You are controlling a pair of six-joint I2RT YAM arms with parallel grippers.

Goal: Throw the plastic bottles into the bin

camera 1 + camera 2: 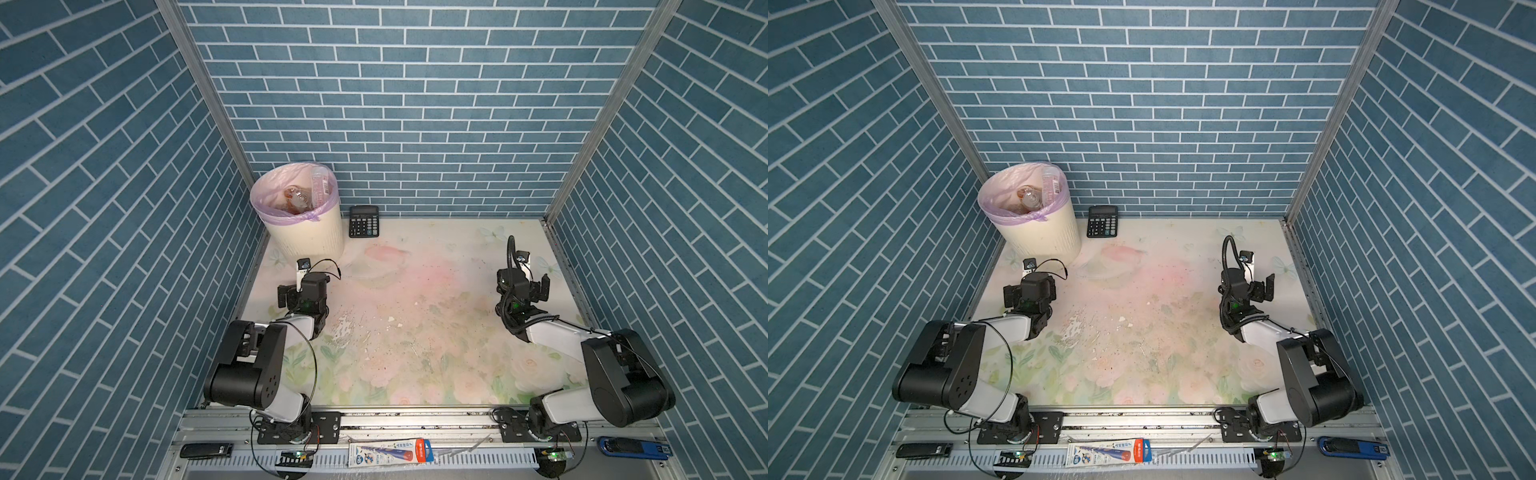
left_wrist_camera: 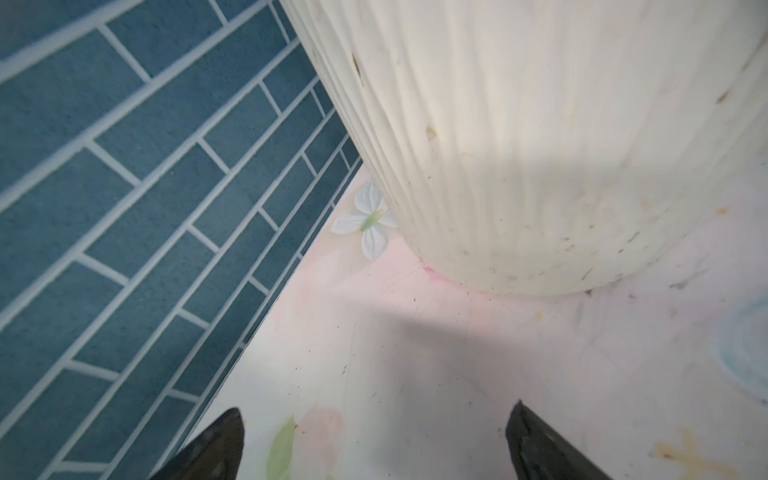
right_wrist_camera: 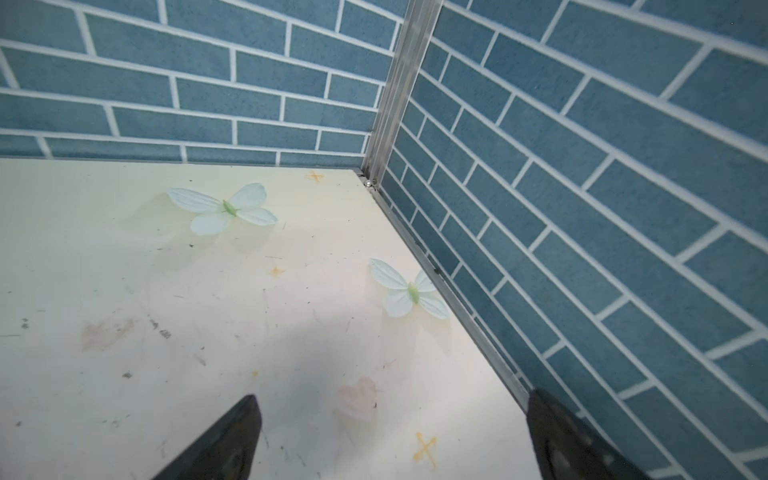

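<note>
The cream ribbed bin [image 1: 307, 235] [image 1: 1042, 235] with its lilac liner stands in the back left corner. Plastic bottles lie inside it: a clear one with a pink label [image 1: 320, 187] [image 1: 1051, 188] leans on the rim, and amber and clear ones [image 1: 296, 197] [image 1: 1029, 198] sit below. These are the only bottles I see. My left gripper [image 1: 309, 286] [image 1: 1034, 291] [image 2: 376, 411] hovers low just in front of the bin's wall [image 2: 519, 145], open and empty. My right gripper [image 1: 525, 286] [image 1: 1252, 286] [image 3: 390, 401] is open and empty near the right wall.
A black calculator [image 1: 363, 222] [image 1: 1102, 222] lies to the right of the bin at the back wall. Blue brick walls close the table on three sides. A pen package [image 1: 390, 453] and a blue tool [image 1: 631, 448] rest on the front rail.
</note>
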